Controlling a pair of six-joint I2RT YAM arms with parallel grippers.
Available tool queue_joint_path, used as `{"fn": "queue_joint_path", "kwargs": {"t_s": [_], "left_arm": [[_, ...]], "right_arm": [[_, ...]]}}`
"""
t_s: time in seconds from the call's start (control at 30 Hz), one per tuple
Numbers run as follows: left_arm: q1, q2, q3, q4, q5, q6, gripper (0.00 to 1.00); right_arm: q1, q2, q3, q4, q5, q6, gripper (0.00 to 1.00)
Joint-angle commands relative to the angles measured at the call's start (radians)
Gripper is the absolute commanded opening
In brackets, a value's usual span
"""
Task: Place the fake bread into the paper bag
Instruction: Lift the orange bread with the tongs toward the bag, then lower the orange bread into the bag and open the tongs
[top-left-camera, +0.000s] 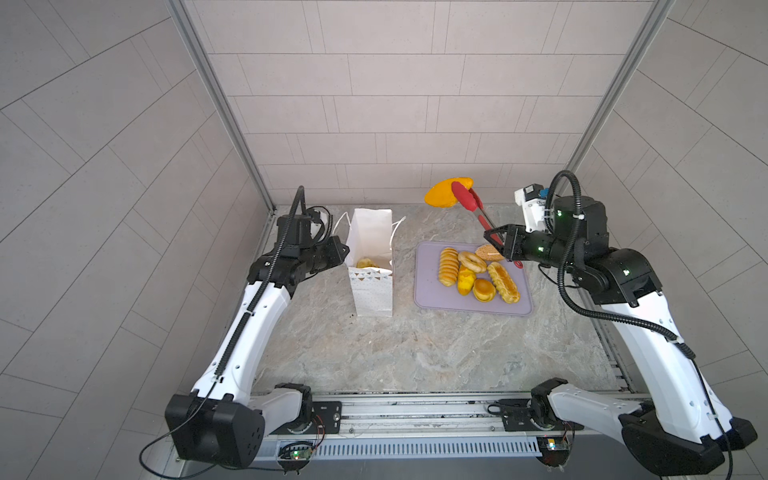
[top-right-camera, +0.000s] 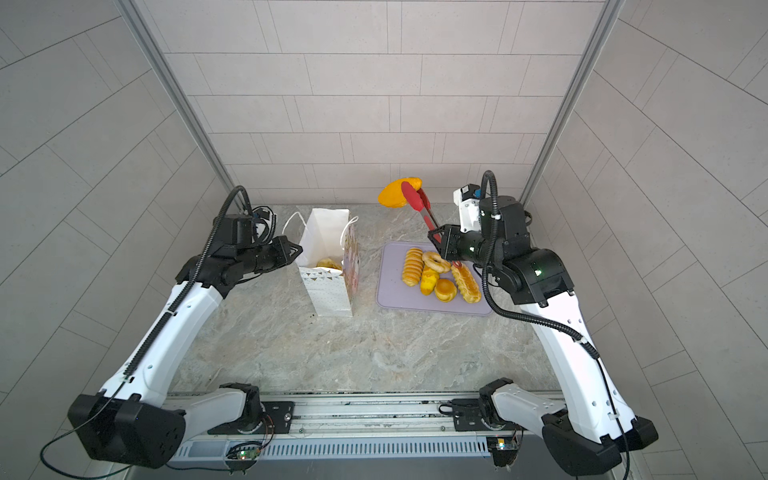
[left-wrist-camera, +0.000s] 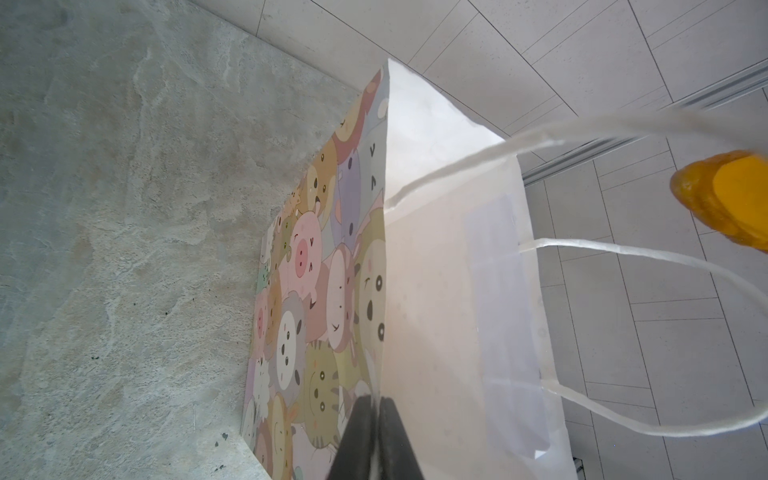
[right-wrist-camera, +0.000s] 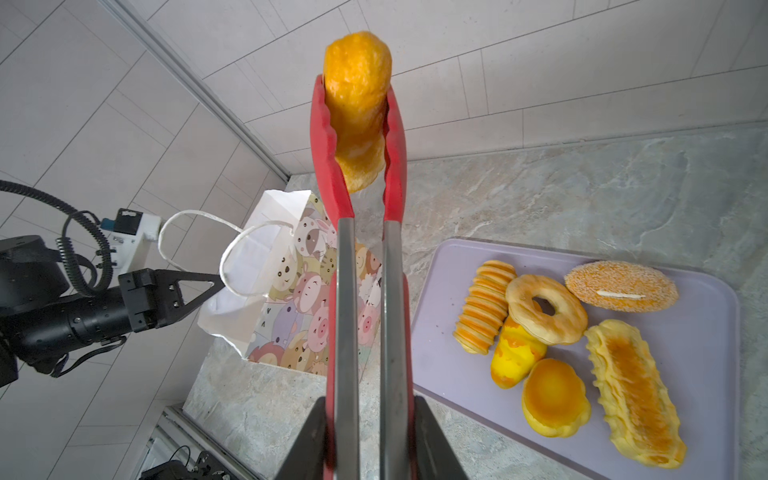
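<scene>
The white paper bag (top-left-camera: 371, 291) (top-right-camera: 332, 291) stands upright left of centre, its mouth open, and one yellow bread (top-left-camera: 366, 262) lies inside. My left gripper (top-left-camera: 347, 250) (left-wrist-camera: 377, 400) is shut on the bag's left rim. My right gripper (top-left-camera: 490, 239) (right-wrist-camera: 368, 401) is shut on the metal arms of the red-tipped tongs (top-left-camera: 467, 201) (right-wrist-camera: 357, 166). The tongs pinch an orange oval bread (top-left-camera: 446, 192) (right-wrist-camera: 357, 104) high in the air, to the right of the bag and beyond it. Several more breads (top-left-camera: 478, 272) (right-wrist-camera: 540, 307) lie on the tray.
The flat lilac tray (top-left-camera: 428, 299) (right-wrist-camera: 706, 332) lies right of the bag, under my right gripper. The bag's cord handles (left-wrist-camera: 623, 249) hang loose at its mouth. Tiled walls close the back and both sides.
</scene>
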Motion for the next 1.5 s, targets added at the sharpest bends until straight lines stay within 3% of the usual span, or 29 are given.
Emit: {"fn": "queue_joint_path", "kwargs": {"t_s": [0.0,0.67,1.47], "left_arm": [[-0.002,-0.013,0.002,0.019,0.014,-0.005,0.09],[-0.003,-0.021,-0.003,0.019,0.012,-0.013,0.09],[-0.003,-0.020,-0.013,0.030,0.015,-0.019,0.09]], "right_arm": [[0.041,0.015,0.067,0.076,0.019,-0.023,0.30],[0.401,0.282,0.406,-0.084,0.267,-0.188,0.30],[0.604,0.499,0.645,-0.329,0.569,-0.322,0.30]]}}
